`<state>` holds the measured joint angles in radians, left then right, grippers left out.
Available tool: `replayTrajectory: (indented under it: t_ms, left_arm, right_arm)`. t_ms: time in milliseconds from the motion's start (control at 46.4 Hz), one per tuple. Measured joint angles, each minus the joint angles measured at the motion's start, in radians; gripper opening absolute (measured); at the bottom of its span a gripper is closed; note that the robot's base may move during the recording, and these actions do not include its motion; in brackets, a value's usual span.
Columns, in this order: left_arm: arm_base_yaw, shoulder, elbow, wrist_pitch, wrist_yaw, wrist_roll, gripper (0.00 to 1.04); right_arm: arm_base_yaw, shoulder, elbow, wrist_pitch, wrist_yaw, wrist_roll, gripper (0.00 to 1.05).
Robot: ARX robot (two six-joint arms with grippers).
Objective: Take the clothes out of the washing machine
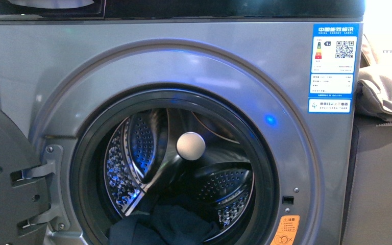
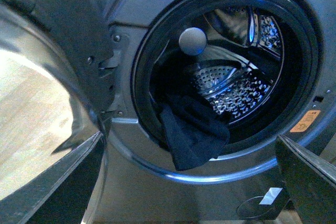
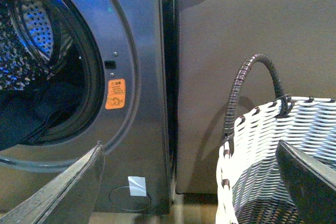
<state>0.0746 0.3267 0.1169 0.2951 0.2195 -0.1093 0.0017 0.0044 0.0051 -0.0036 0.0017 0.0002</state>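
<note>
The washing machine has its door swung out to the left, so the dark clothes, slumped over the drum's near lip, can be reached. Left pincer and right pincer gape wide, empty. A woven basket stands to the right, probably to receive them.

Silver-grey washing machine, plain navy clothes, white-grey woven basket.

The silver-grey washing machine stands with its round door swung open at nine o'clock. Plain dark navy clothes lie crumpled at six o'clock in the perforated drum, one fold draping over the mouth's rim.
</note>
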Motion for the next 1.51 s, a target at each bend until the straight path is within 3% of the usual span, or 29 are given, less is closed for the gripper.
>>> replayTrajectory:
  t_ms: [86, 409, 690, 1013, 1508]
  left_arm:
    - [-0.021, 0.114, 0.030, 0.068, 0.026, 0.008, 0.98]
    - [-0.111, 0.574, 0.197, 0.315, -0.034, 0.094, 0.98]
    - [-0.196, 1.000, 0.401, 0.435, -0.089, 0.127, 0.98]
    - [-0.333, 1.352, 0.591, 0.457, -0.162, 0.184, 0.98]
    - [-0.392, 1.593, 0.813, 0.377, -0.200, 0.197, 0.98]
  right_arm:
    - [0.000, 0.000, 0.000, 0.000, 0.000, 0.000, 0.97]
    - [0.000, 0.000, 0.000, 0.000, 0.000, 0.000, 0.97]
    - [0.000, 0.000, 0.000, 0.000, 0.000, 0.000, 0.97]
    - [0.000, 0.000, 0.000, 0.000, 0.000, 0.000, 0.97]
    - [0.000, 0.000, 0.000, 0.000, 0.000, 0.000, 0.97]
